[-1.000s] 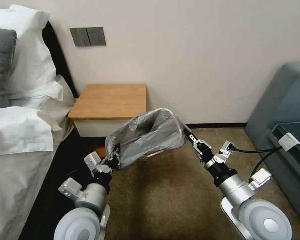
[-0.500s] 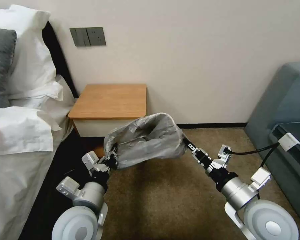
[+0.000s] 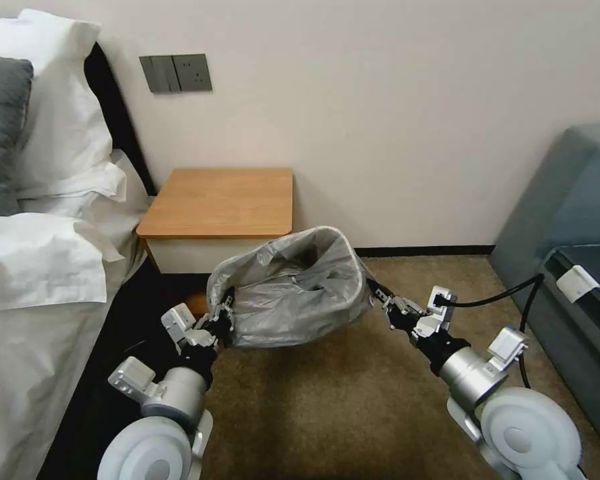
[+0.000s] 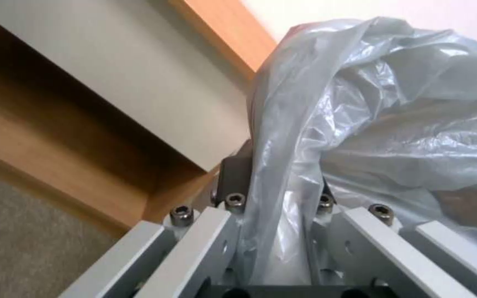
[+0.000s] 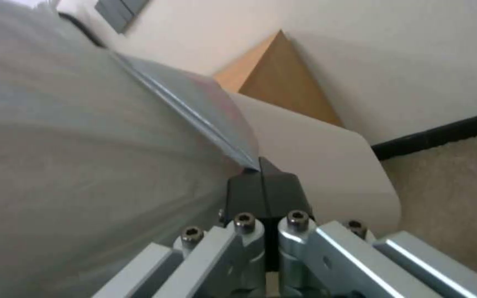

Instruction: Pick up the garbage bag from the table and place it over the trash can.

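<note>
Both tools are clamped on the garbage bag [image 3: 293,293]: left tool [image 3: 224,319] at its 8 o'clock edge, right tool [image 3: 375,291] at 3 o'clock. It hangs stretched between them (mouth open, facing up), in front of the desk [image 3: 220,203], with the cream trash can [image 5: 327,161] just behind the right tool.

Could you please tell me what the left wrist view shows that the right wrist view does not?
Left wrist view alone: the table's low shelf, and the left gripper, jaws shut on bunched garbage bag.

Right wrist view alone: the trash can wall, the wall switch plate, and the right gripper, jaws pinching the bag's edge.

Both: bag, table, carpet.
</note>
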You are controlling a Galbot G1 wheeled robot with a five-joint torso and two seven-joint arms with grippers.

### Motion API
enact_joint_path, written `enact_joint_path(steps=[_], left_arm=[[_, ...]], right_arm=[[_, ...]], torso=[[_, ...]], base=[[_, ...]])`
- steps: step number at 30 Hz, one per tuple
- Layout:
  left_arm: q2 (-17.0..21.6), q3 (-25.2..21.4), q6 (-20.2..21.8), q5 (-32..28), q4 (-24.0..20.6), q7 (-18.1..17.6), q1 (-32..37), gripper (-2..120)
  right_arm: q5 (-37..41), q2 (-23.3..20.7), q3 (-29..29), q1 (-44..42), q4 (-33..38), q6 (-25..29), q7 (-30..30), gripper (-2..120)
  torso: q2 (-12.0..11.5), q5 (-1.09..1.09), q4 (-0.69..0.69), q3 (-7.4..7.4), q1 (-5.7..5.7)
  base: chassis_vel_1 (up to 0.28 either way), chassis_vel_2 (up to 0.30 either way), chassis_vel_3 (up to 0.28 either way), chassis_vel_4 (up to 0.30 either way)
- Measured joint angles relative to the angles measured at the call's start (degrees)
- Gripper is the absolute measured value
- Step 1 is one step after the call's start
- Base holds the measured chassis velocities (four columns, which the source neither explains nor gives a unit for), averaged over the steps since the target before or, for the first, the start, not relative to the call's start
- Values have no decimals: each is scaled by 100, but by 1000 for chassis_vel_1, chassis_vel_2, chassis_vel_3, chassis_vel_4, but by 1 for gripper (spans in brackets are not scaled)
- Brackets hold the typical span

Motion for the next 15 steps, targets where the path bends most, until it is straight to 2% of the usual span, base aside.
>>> enact_joint_path(steps=[8,13,15], left_arm=[[-15,65,66,25,-114,122,122,5],[-2,58,84,25,-134,129,115,5],[-7,37,86,22,-134,129,104,5]], right_arm=[[-603,21,-228,213,-424,446,-38,0],[-576,13,-232,173,-379,425,-38,0],[-680,-39,-212,59,-352,468,-44,8]], torso=[[0,1,0,0,0],[0,0,0,0,0],[0,0,0,0,0]], base=[[0,0,0,0],[0,0,0,0],[0,0,0,0]])
